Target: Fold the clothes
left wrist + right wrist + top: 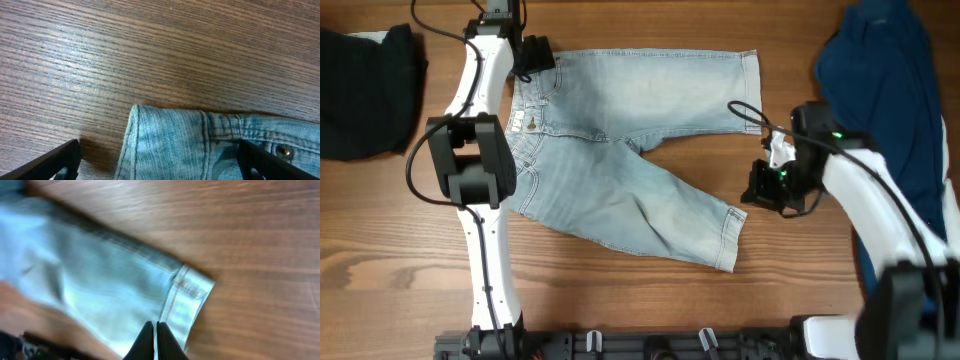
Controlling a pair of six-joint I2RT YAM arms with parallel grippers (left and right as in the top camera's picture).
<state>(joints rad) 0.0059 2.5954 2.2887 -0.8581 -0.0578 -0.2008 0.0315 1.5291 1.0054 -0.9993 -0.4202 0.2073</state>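
The left gripper (534,56) is hovering, fingers released, over the shorts (610,150) at the waistband to seize it, while the right gripper (155,340) is moving with fingers clenched empty beside a cuff (192,287).

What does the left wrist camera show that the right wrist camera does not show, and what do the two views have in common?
Only the left wrist view: a waistband corner of the shorts with a small metal stud, and the left fingers spread wide apart, one at each side.
Only the right wrist view: a hemmed leg cuff, somewhat blurred, and the right fingers pressed together with nothing visible between them.
Both: the light-blue denim lying on the wooden table.
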